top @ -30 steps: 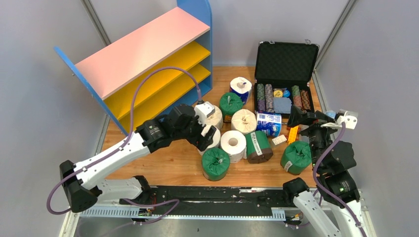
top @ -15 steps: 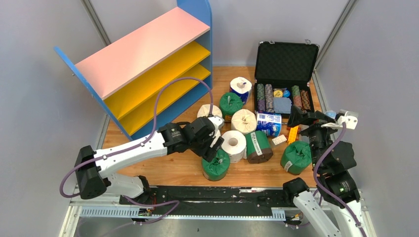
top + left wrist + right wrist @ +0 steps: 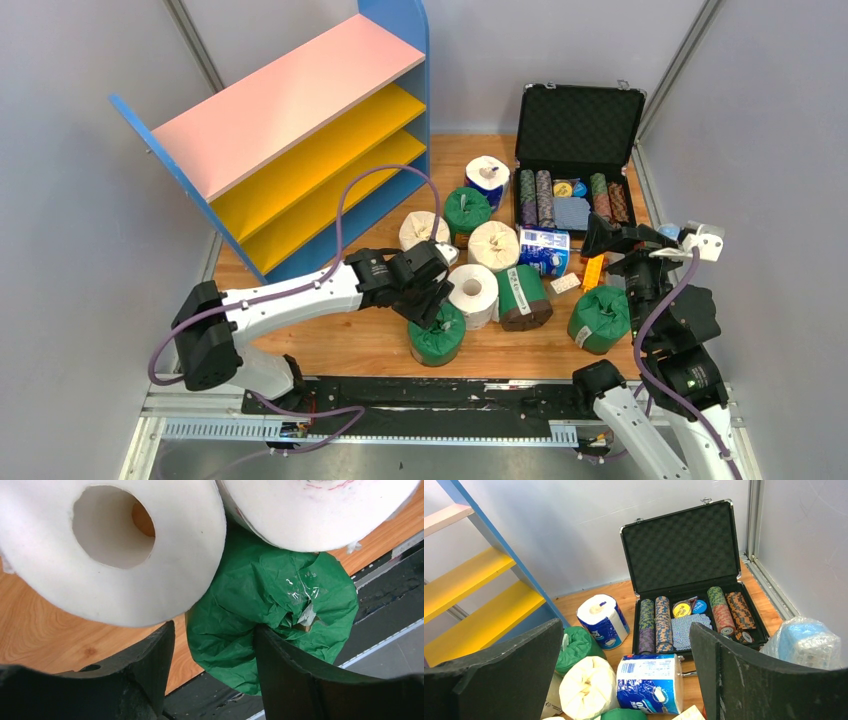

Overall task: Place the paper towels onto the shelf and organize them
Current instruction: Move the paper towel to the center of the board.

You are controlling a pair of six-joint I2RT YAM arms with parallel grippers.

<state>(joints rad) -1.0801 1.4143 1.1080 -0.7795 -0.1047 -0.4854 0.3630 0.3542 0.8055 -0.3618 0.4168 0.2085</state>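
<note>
Paper towels are sitting all over the wooden table [image 3: 330, 345], none on the shelf [image 3: 290, 130] yet, which is standing at the back left with its yellow boards bare. The left gripper [image 3: 215, 645] is hanging over the green-wrapped roll [image 3: 270, 625] nearest the front edge. In the left wrist view that roll's crumpled top is sitting only partly between the two black fingers [image 3: 290, 675], the right one over the wrap and the left one over bare table, so I'm calling the jaws parted above it and not clenching it. A bare white roll [image 3: 100, 545] with a hollow core is crowding the roll, and another bare white roll [image 3: 315, 510] is pressing in just beside it.

The right gripper [image 3: 626, 675] is hovering spread wide with nothing between its fingers, well away at the right side, looking toward the black case [image 3: 684, 545] of chips and a blue-white printed roll [image 3: 649, 682] lying below it.
</note>
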